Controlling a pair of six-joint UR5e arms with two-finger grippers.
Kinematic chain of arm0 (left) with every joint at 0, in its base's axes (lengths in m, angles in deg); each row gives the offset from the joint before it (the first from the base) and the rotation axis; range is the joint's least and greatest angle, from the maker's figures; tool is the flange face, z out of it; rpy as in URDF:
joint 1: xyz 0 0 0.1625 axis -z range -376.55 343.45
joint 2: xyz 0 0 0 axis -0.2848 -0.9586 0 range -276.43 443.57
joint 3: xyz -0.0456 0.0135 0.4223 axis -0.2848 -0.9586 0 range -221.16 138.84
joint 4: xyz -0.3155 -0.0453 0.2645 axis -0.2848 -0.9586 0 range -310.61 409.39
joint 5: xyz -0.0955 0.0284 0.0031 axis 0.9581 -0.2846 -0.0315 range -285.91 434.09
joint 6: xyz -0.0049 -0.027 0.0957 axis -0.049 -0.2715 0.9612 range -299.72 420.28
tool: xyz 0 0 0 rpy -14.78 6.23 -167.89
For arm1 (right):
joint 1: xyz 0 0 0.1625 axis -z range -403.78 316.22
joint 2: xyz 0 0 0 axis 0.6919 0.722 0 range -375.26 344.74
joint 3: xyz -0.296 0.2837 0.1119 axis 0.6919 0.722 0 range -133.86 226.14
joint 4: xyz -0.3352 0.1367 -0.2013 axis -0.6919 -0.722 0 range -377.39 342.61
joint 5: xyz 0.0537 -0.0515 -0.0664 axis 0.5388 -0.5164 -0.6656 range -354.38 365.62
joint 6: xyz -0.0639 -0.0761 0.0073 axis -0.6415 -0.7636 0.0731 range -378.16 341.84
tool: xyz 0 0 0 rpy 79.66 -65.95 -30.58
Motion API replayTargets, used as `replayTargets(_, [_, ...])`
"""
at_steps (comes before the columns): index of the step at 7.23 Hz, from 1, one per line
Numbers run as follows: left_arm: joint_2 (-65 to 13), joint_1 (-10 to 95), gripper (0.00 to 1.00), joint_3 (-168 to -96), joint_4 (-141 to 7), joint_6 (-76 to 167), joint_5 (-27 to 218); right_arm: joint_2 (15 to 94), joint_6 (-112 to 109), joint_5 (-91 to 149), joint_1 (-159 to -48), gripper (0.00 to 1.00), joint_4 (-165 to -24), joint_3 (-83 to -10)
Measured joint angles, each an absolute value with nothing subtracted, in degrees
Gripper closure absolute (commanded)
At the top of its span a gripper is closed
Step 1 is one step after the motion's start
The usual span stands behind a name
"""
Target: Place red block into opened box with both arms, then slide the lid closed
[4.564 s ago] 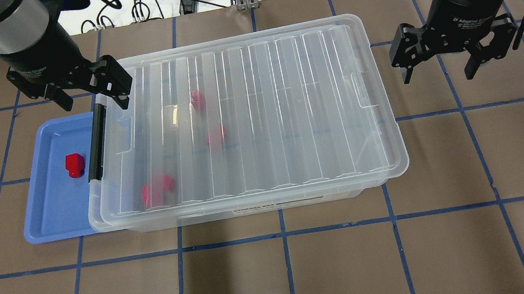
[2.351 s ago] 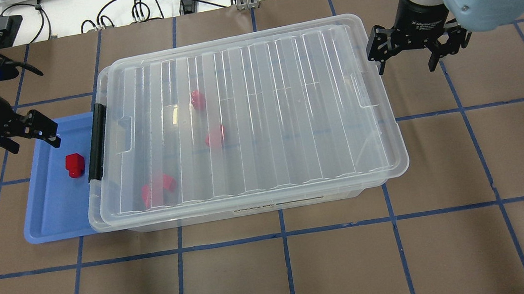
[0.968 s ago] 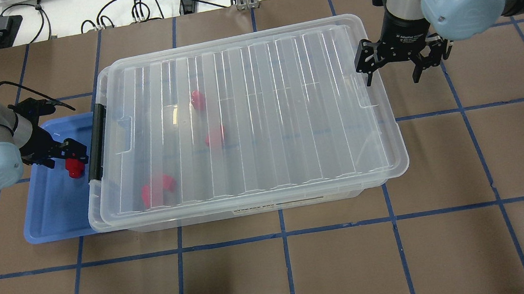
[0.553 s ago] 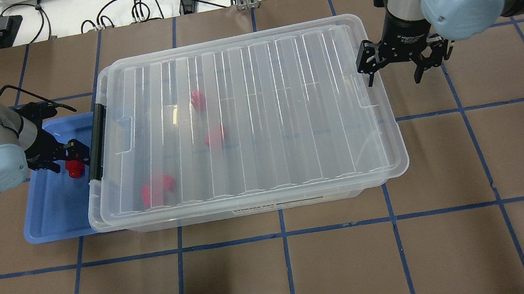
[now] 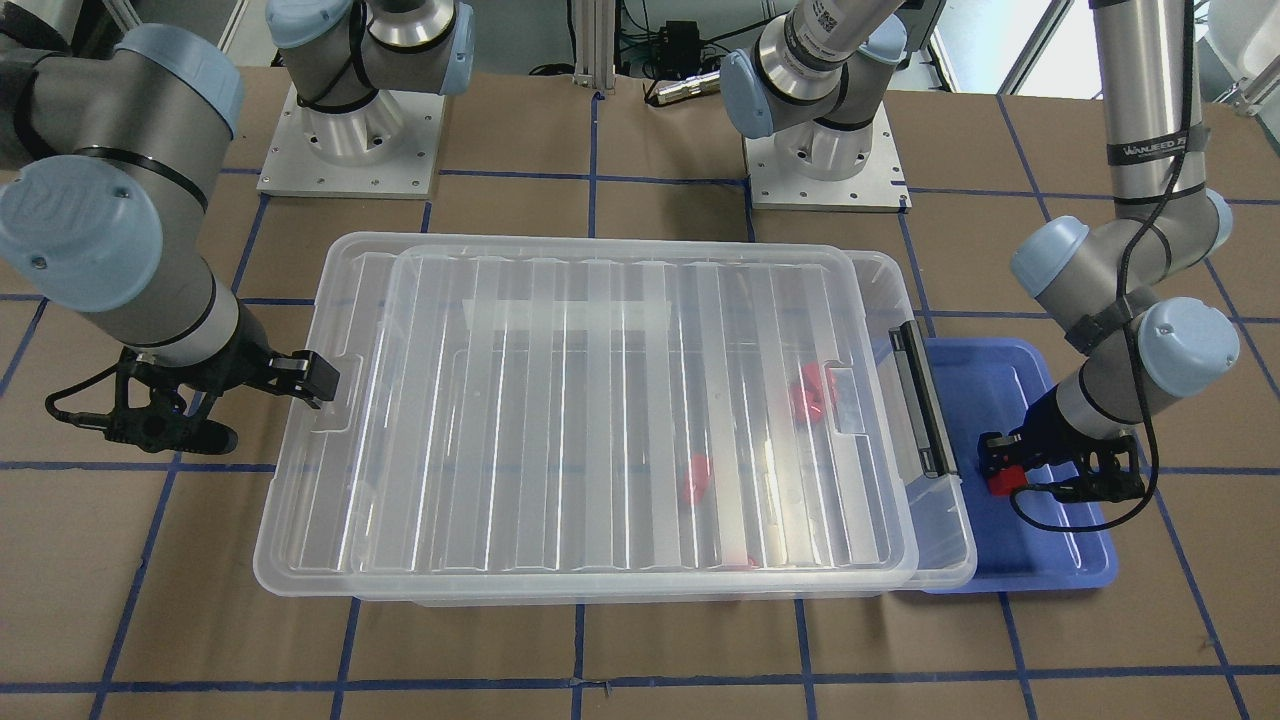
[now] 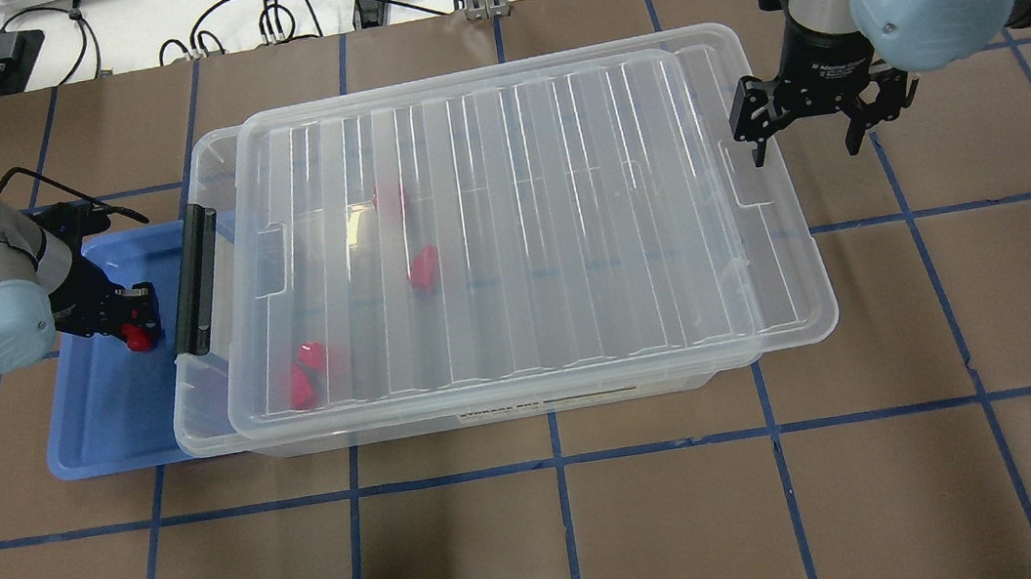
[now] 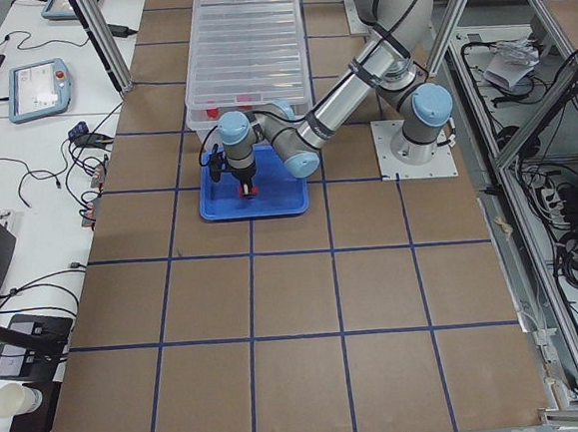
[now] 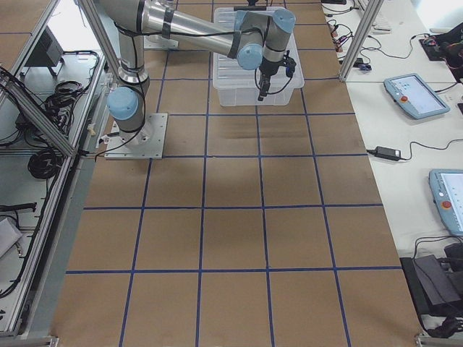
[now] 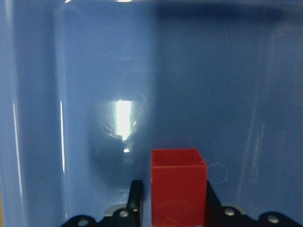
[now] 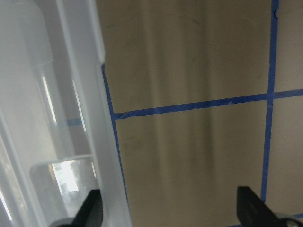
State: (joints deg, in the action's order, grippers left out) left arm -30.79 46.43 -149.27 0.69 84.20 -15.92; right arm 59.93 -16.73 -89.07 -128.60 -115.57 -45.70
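A small red block [image 9: 178, 189] is low in the blue tray [image 6: 99, 419], and my left gripper [image 6: 129, 322] is shut on it, one finger on each side. The clear box [image 6: 199, 432] with its black bar [image 6: 195, 280] stands right of the tray. The ribbed lid [image 6: 518, 230] lies on it, shifted right, leaving a narrow strip uncovered at the black-bar end. My right gripper [image 6: 800, 125] is open at the lid's right short edge, with one finger [image 6: 756, 140] against the rim and the other over the table. Three more red blocks [image 6: 422, 266] show through the lid.
The blue tray [image 5: 1060, 570] touches the box's black-bar end. Both arm bases [image 5: 350, 130] stand on the near side of the box. Brown paper with blue tape lines covers the table [image 6: 566, 539]. Cables lie beyond the far edge.
The lid has slid to the right along with my right gripper, uncovering a strip at the box's left end. My left gripper has come down into the tray and shut on the red block.
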Motion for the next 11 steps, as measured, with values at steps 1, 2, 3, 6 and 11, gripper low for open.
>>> replayTargets(1, [-29.4,46.79,0.95,-148.41,-2.3,84.24,-16.02,60.03,-18.35,-89.16,-126.91,0.0,-115.41,-45.7])
replayTargets(2, [-27.48,46.99,0.95,-145.86,-8.15,84.28,-16.0,60.2,-20.53,-89.36,-125.22,0.0,-115.36,-45.68])
replayTargets(3, [-25.59,47.23,0.95,-141.85,-15.26,84.33,-15.85,60.28,-22.91,-90.4,-123.88,0.0,-115.39,-45.64])
replayTargets(6, [-21.5,53.64,0.95,-130.35,-26.98,83.05,-15.63,60.31,-28.49,-93.38,-121.88,0.0,-115.72,-45.26])
replayTargets(11, [-19.19,70.02,0.95,-134.94,-25.24,64.51,-15.76,60.52,-35.8,-95.23,-117.21,0.0,-115.84,-45.09])
